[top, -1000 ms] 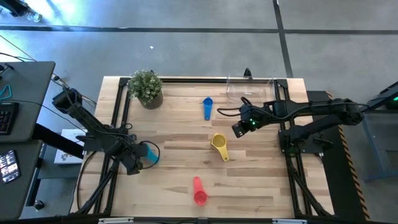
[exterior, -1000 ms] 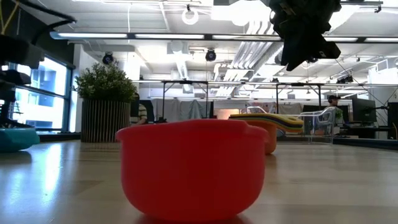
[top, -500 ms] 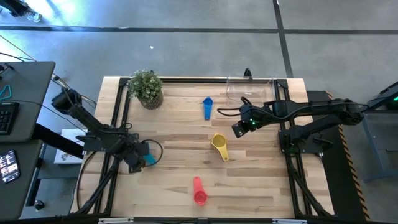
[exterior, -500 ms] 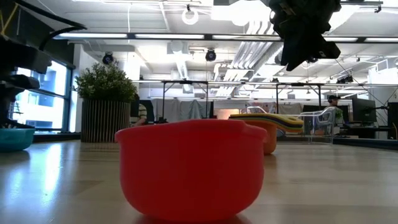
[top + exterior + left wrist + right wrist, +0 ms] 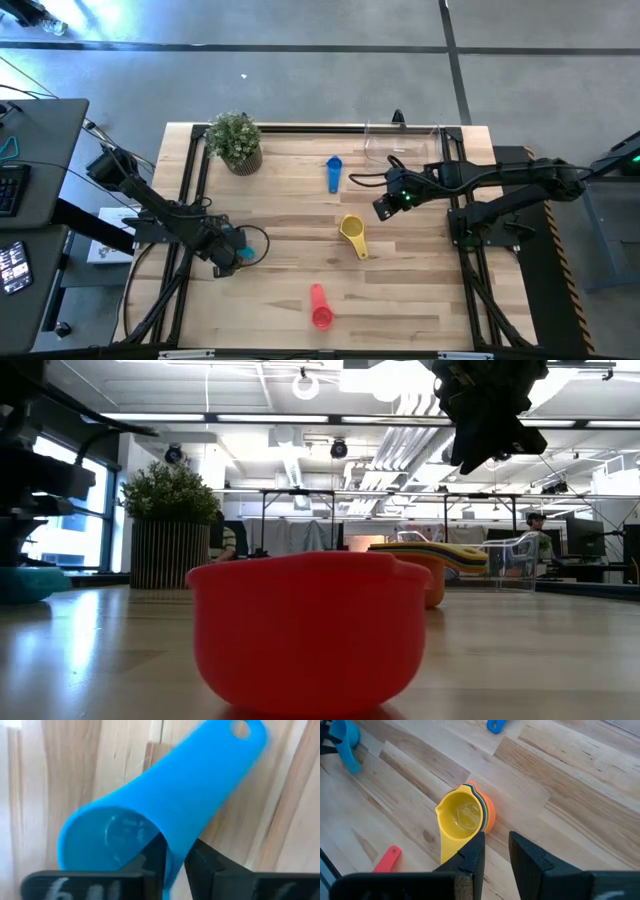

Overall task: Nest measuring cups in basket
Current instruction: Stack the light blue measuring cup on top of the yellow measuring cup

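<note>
Teal-blue plastic fills my left wrist view: the teal-blue plastic measuring cup lies on the wooden desk, and my left tool has its two dark fingers pinched on the cup's wall at the rim. From above I only see that left tool low at the desk's left side with a sliver of teal beside it. The low view shows this cup at the far left.

My right tool hangs above the desk's right half; its wrist view shows the fingers a narrow gap apart, holding nothing. That view looks down on the yellow plastic cup nested in an orange cup, with another rim between them; from above the stack reads mostly yellow.

A small blue plastic cup lies alone toward the far edge. The red-pink plastic cup lies near the front edge and looms large in the low view.

I see the clear rectangular plastic basket at the far right edge, nothing visible in it. A potted green plant occupies the far left corner. Bare wood lies between the cups.
</note>
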Available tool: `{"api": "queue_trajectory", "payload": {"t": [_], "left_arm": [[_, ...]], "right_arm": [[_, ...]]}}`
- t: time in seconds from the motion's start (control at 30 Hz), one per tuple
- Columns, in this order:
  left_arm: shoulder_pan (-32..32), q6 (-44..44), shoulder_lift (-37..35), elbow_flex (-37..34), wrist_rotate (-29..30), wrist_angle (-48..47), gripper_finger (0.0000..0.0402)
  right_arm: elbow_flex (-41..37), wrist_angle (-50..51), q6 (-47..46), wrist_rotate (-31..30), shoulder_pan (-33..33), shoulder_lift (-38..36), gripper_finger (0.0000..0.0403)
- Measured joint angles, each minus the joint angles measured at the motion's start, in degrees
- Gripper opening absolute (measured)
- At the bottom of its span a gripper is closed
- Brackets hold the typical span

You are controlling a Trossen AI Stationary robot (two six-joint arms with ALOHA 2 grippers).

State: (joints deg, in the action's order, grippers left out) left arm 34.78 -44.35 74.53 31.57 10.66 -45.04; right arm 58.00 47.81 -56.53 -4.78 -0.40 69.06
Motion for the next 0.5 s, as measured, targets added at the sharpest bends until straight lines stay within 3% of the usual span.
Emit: {"api": "queue_trajectory", "payload": {"t": [0.17,0.33,0.5], "left_arm": [[-1.18,-0.06,-0.2,0.26,0.37,1.72,0.001],[-2.97,2.06,-0.21,2.88,-0.42,1.63,0.0013],[-6.57,10.22,-0.21,7.68,0.7,1.76,0.0008]], "right_arm": [[0.0,0.0,0.0,-0.02,0.0,0.0,0.0081],[0.0,-0.02,0.0,-0.15,0.0,0.0,0.0081],[0.0,-0.02,-0.18,-0.85,0.0,0.0,0.0081]]}}
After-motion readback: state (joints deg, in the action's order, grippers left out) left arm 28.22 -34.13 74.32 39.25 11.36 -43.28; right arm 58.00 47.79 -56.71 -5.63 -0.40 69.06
